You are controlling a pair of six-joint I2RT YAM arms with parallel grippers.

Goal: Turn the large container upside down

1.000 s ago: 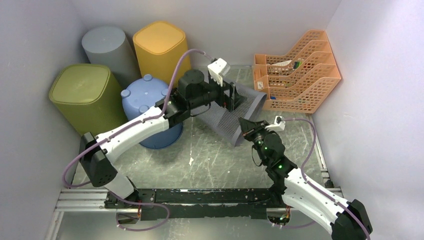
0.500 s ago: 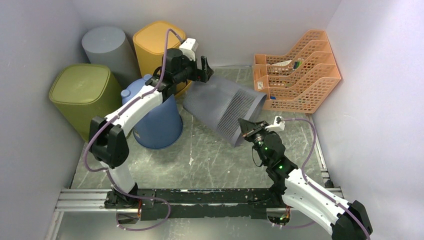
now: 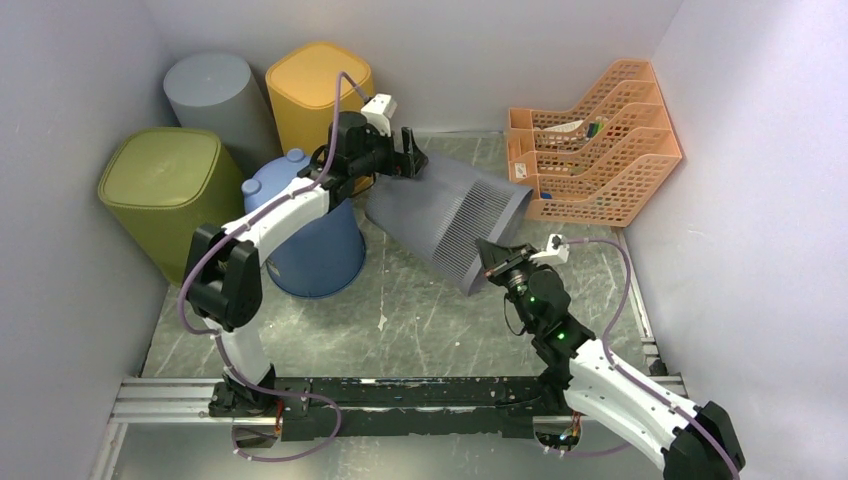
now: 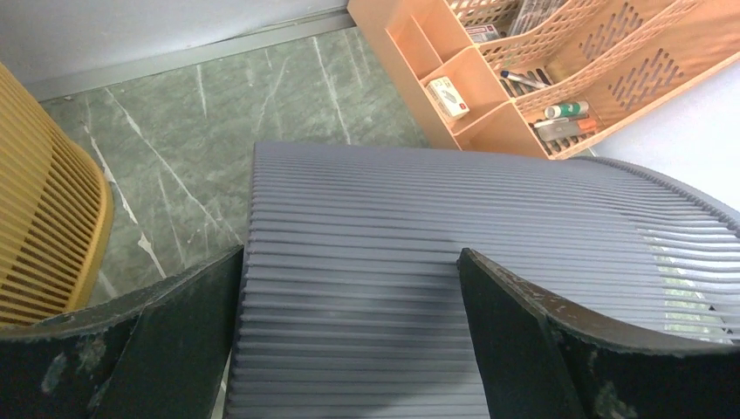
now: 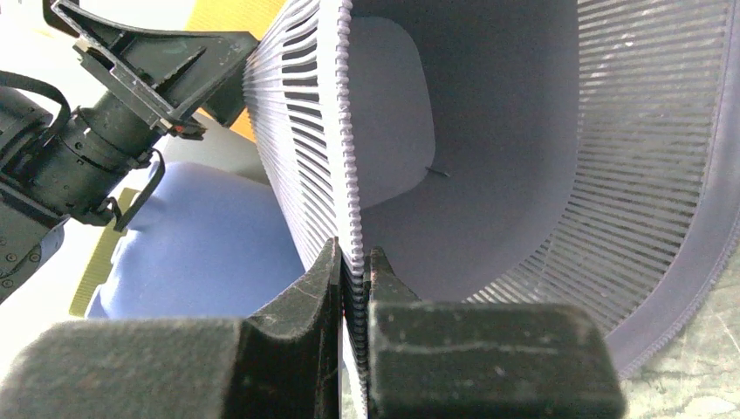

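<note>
Because the large container (image 3: 450, 215) lies tipped on its side between the blue bin (image 3: 315, 245) and the file rack (image 3: 590, 150), the right gripper (image 5: 353, 262) clamps its rim as a pivot while the left gripper (image 3: 411, 158), fingers spread, straddles its base end, seemingly to lever it over

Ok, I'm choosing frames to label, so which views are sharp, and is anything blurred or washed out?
Top view: even light, sharp, only soft shadows beside the bin. Left wrist view: bin ribs crisp, left gripper dark with little detail. Right wrist view: right gripper blurred close up, upper left corner washed out white, bin rim in focus.
</note>
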